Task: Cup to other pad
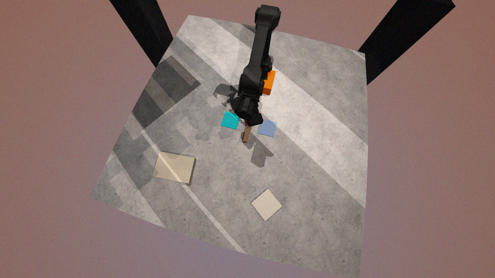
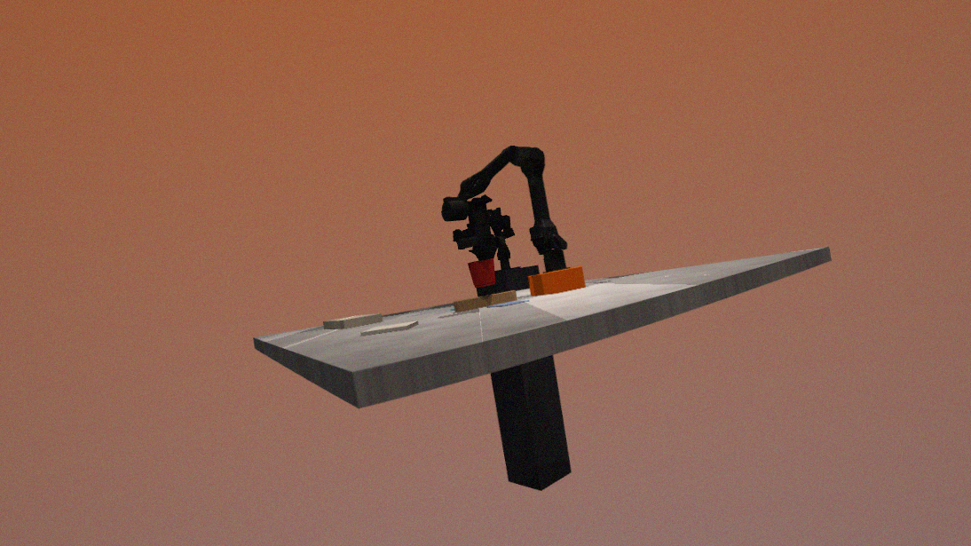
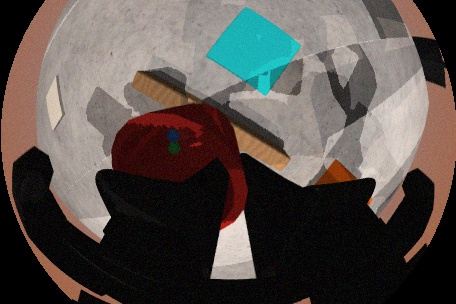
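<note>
Item one, the tool (image 3: 230, 219): I have it nearly closed, its two dark fingers clamped on the wall of the red cup (image 2: 481, 272). From my wrist view the cup (image 3: 176, 148) sits just ahead of the fingers, its mouth facing the camera.

Item two, the cup: held clear of the worktop (image 2: 644, 289), hanging upright under the tool in the exterior view. It hangs above the wooden bar (image 1: 246, 133), between the two pads. In the top view only a sliver of red shows under the wrist.

Item three, contents: I can see a blue marble (image 3: 174, 136) and a green marble (image 3: 174, 149) inside the cup, one touching the other. I cannot tell whether there are more.

Item four, pads: a cyan pad (image 1: 230, 120) to one side of the bar and a pale blue pad (image 1: 267, 128) to the other, both flat on the worktop. The wrist view shows the cyan pad (image 3: 254, 49) beyond the bar (image 3: 220, 125).

Item five, other things: an orange block (image 1: 270, 82) beside the arm, partly hidden by it; a large beige slab (image 1: 174, 167) and a smaller pale square tile (image 1: 266, 204) well apart from the pads, towards the near edge.
</note>
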### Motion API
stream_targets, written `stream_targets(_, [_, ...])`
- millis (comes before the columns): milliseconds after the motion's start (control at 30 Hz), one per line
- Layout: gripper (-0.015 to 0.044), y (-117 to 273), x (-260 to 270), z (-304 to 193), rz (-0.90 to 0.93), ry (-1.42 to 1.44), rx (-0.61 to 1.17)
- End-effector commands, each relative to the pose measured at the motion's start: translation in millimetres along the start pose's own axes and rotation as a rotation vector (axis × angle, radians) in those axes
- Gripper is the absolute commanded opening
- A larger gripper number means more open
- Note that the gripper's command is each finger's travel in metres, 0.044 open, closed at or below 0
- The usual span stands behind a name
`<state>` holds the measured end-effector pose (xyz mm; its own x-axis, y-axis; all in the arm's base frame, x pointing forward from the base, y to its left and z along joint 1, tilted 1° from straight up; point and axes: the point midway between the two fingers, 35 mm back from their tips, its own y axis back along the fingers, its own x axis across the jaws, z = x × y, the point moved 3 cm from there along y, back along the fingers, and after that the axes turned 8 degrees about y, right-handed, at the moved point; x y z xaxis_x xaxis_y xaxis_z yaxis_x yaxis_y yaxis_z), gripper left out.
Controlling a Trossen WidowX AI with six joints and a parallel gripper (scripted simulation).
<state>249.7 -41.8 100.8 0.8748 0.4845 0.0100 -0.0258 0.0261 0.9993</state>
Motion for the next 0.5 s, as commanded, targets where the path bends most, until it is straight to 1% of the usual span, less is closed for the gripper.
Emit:
stream_targets(0, [0.0000,0,-4,6,-0.002,0.003,-0.002])
stream_targets(467, [0.0000,1,-20,26,-0.003,0.003,-0.004])
